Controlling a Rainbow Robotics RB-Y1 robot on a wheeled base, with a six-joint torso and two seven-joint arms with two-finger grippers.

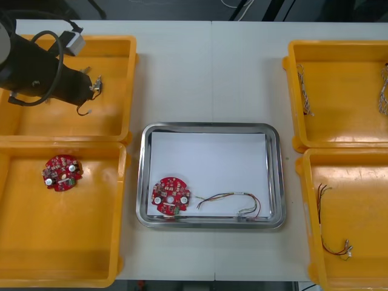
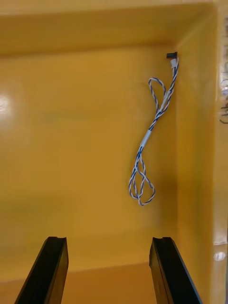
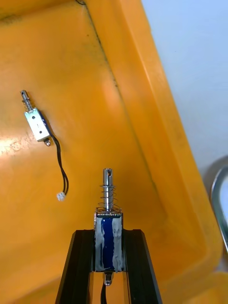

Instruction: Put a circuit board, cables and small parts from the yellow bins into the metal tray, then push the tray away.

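Looking down at a light table [image 1: 212, 73] with yellow plastic bins [image 1: 109, 60] at its sides, two and two. Seeing a shiny metal tray with a white inside [image 1: 209, 157] sitting between them. Finding a round red circuit board [image 1: 170, 196] lying in the tray's near left corner, with a thin red and yellow cable [image 1: 227, 199] lying just beside it on the white. Reaching over the far left bin with the left gripper [image 3: 109, 232]. Squeezing a small metal part with a blue body and a spring [image 3: 109, 216] tight between its two black fingers, with the spring end sticking out past the fingertips. Seeing a second small metal part with a thin black wire [image 3: 37, 124] lying flat on that bin's floor, well apart from the held one. Spotting a second round red circuit board [image 1: 62, 173] lying in the near left bin. Hanging over a bin floor with the right gripper [image 2: 108, 244], its black fingers standing wide apart and gripping nothing. Seeing a twisted blue and white cable [image 2: 152, 137] lying there close to the bin's wall, ahead of the fingers and not touching them.
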